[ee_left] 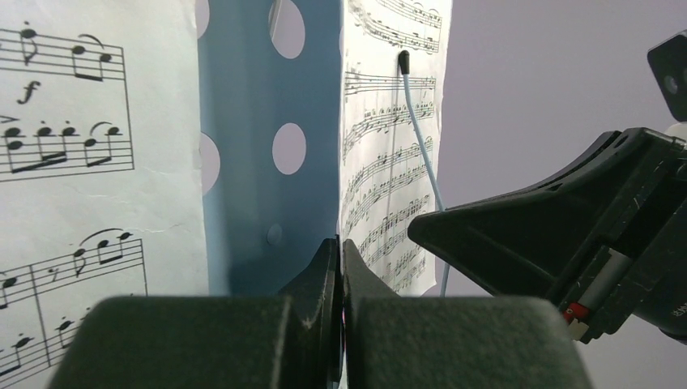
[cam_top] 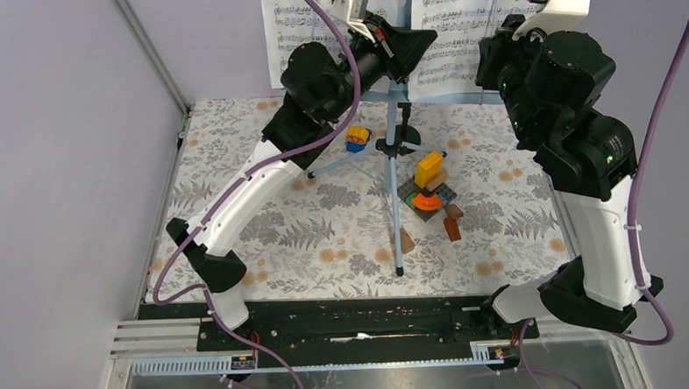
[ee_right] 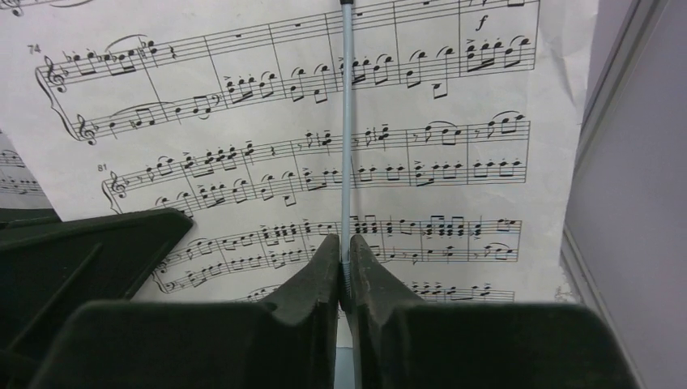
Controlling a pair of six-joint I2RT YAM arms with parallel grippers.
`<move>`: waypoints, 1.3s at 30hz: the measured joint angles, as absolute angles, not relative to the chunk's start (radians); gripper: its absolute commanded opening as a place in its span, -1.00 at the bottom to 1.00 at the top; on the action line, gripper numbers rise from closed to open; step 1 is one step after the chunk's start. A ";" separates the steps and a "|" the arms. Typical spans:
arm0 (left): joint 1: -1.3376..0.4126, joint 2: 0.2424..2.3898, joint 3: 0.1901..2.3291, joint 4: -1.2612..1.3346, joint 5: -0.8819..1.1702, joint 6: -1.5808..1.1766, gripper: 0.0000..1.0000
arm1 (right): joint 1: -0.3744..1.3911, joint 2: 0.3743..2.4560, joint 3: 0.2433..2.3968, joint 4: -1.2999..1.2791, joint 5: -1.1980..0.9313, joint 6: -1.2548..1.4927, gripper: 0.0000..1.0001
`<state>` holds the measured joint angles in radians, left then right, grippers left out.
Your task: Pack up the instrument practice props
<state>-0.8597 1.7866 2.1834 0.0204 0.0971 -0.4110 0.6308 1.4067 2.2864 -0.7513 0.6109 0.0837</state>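
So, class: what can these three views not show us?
Top external: white sheet-music pages, tops cut off by frame edge.
Right wrist: whether right gripper grips the thin grey rod; fingertips hide contact.
Left wrist: whether shut left gripper pinches light-blue perforated rack; fingers hide contact.

We look down from high behind the near edge onto the surface [cam_top: 325, 239], both wrist views close against sheet-music pages [ee_right: 243, 138], seen in all three.

Light-blue perforated music rack [ee_left: 243, 203]; white sheet-music pages [ee_right: 243, 162], black notes; cream floral-print table [cam_top: 325, 235]; yellow, orange toy blocks [cam_top: 428, 169].
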 measured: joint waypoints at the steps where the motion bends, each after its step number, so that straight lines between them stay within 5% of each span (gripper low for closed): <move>1: -0.860 1.787 2.183 0.021 0.097 -0.411 -1.00 | 0.628 1.398 2.271 -0.744 0.610 0.081 -0.98; 14: -0.860 1.785 2.181 0.018 0.099 -0.404 -1.00 | 0.625 1.092 1.733 -0.271 0.492 -0.083 -1.00; 24: -0.860 1.695 2.136 -0.001 0.081 -0.357 -1.00 | 0.624 1.093 1.684 -0.170 0.469 -0.142 -1.00; 32: -0.860 1.345 1.928 -0.092 -0.081 -0.287 -1.00 | 0.624 1.094 1.684 -0.169 0.469 -0.153 -0.99; 39: -0.860 0.847 1.628 -0.216 -0.311 -0.314 -1.00 | 0.624 1.104 1.686 -0.166 0.478 -0.152 -0.54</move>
